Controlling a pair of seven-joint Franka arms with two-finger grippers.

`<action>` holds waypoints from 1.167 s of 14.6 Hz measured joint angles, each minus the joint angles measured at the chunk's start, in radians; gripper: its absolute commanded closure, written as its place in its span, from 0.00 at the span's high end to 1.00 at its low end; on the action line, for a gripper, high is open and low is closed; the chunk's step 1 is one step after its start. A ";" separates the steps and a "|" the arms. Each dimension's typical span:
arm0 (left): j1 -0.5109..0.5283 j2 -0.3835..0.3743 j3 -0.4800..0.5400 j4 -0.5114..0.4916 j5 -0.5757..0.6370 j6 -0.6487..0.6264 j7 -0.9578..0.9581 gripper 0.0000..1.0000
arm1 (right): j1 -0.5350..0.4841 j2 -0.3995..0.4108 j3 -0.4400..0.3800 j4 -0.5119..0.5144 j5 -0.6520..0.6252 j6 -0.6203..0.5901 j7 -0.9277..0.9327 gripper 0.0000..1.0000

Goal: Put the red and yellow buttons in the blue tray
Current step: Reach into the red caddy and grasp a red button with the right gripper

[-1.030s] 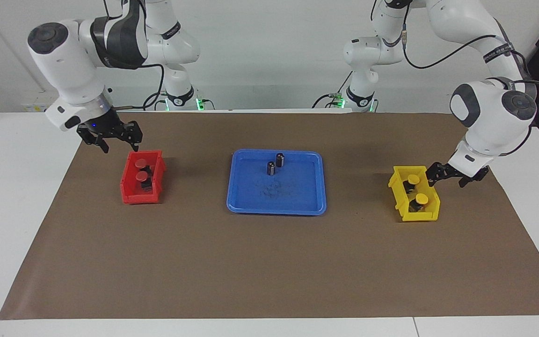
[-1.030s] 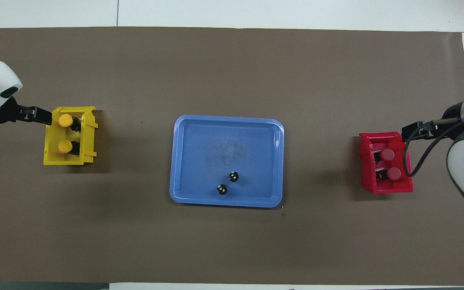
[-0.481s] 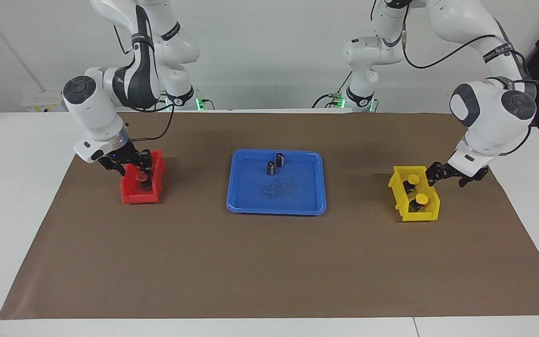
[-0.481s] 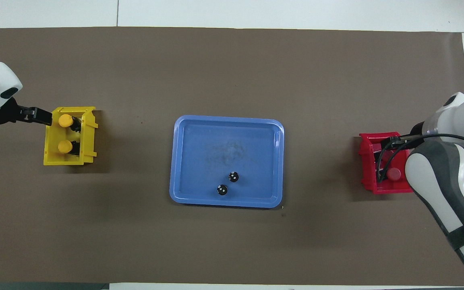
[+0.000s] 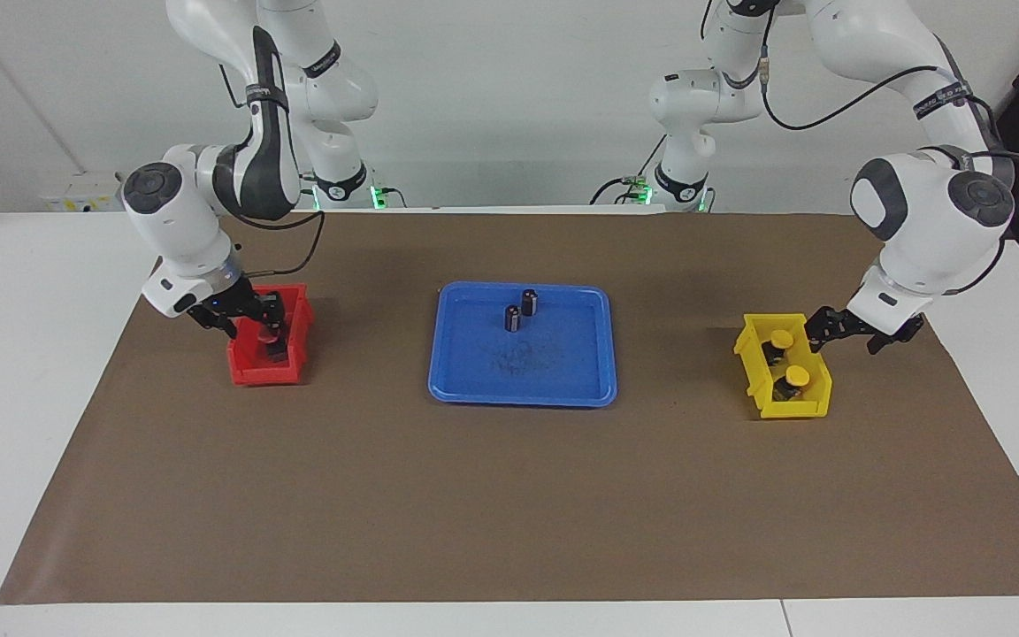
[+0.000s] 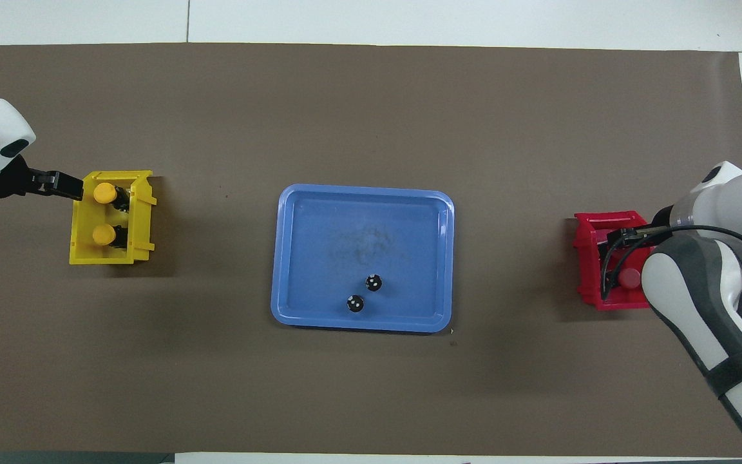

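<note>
Right gripper (image 5: 255, 320) is lowered into the red bin (image 5: 249, 367) at the blue tray's (image 6: 294, 258) three o'clock in the overhead view, evidently to pick a red button (image 6: 630, 278); closure cannot be told. Left gripper (image 5: 846, 329) waits, jaws apart, beside the yellow bin (image 6: 81, 254) at nine o'clock, which holds both yellow buttons (image 6: 105, 192). No button lies in the tray, only two dark cylinders (image 6: 374, 282).

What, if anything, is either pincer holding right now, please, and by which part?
The left pincer holds nothing. The right pincer is down in the red bin at a red button; a grip cannot be told.
</note>
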 measured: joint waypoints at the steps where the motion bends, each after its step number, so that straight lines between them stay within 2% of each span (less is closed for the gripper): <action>1: 0.000 0.000 0.000 0.000 0.000 0.000 0.000 1.00 | 0.005 0.000 0.000 0.000 0.000 0.001 0.000 0.72; 5: -0.001 0.000 -0.002 0.000 0.000 -0.003 0.005 1.00 | 0.017 -0.001 0.001 -0.012 0.000 0.019 0.000 0.70; 10: -0.083 0.000 -0.011 0.000 0.000 -0.002 0.006 1.00 | 0.017 -0.005 0.000 -0.031 0.000 0.030 0.000 0.65; 14: -0.088 0.000 -0.008 0.000 0.000 -0.002 0.007 1.00 | 0.016 -0.010 -0.001 -0.059 0.000 0.071 -0.009 0.63; 17: -0.066 0.000 0.001 0.001 -0.036 0.020 -0.051 1.00 | 0.016 -0.012 -0.003 -0.076 0.000 0.090 -0.011 0.53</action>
